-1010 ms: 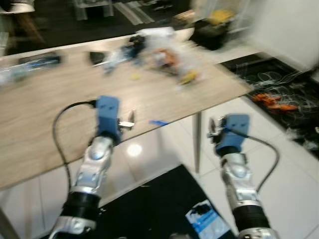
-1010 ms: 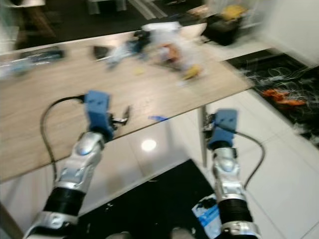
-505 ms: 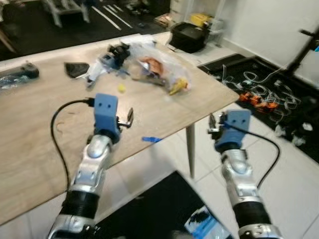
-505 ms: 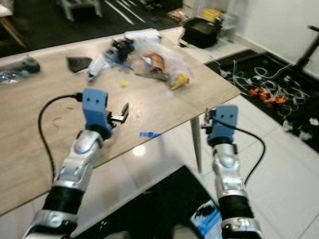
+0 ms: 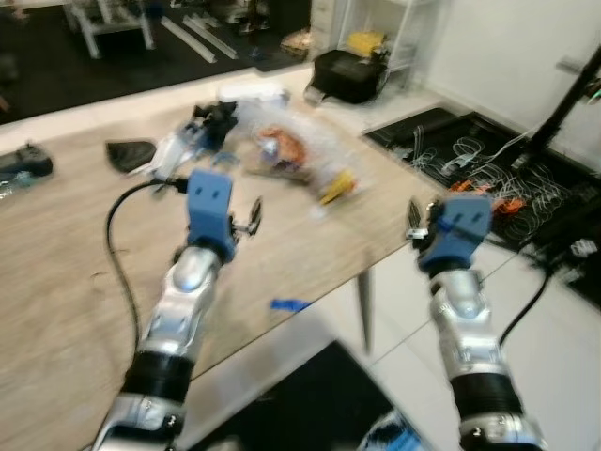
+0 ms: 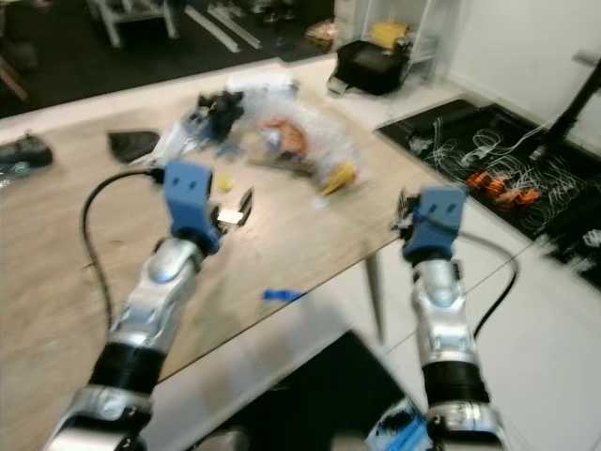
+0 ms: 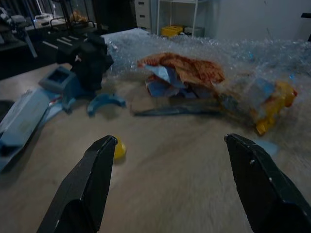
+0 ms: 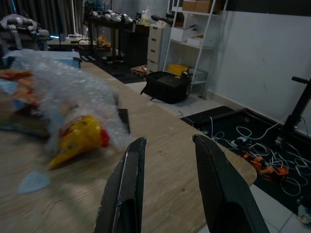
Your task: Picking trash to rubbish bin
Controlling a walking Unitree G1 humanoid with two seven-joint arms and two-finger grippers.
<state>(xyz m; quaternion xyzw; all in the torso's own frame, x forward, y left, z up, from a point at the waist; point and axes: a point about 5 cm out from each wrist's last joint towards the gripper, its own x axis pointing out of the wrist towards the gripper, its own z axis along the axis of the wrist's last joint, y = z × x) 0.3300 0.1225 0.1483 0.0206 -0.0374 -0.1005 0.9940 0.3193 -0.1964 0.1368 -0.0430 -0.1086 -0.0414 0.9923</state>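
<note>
A bundle of bubble wrap [image 5: 296, 155] holding orange and yellow wrappers lies on the far right part of the wooden table [image 5: 56, 282]. Its yellow wrapper [image 8: 77, 138] sticks out toward the table's corner. Blue and black plastic pieces [image 7: 73, 73] lie to the bundle's left, with a small yellow bit [image 7: 118, 149] in front of them. My left gripper [image 7: 170, 141] hovers open over the tabletop, short of the bundle, holding nothing. My right gripper [image 8: 169, 141] is open at the table's right corner, pointing forward past the bundle, with nothing between its fingers.
A blue scrap [image 5: 289, 304] lies at the table's near edge. A black wedge-shaped item [image 5: 130, 152] sits far left on the table. A black bag [image 5: 349, 75] and a white shelf stand beyond the table. Tangled cables [image 5: 470, 155] cover the dark floor to the right.
The camera has swung, bringing the table's right corner and the trash closer. Both arms are raised higher, the left gripper now further over the tabletop toward the bundle.
</note>
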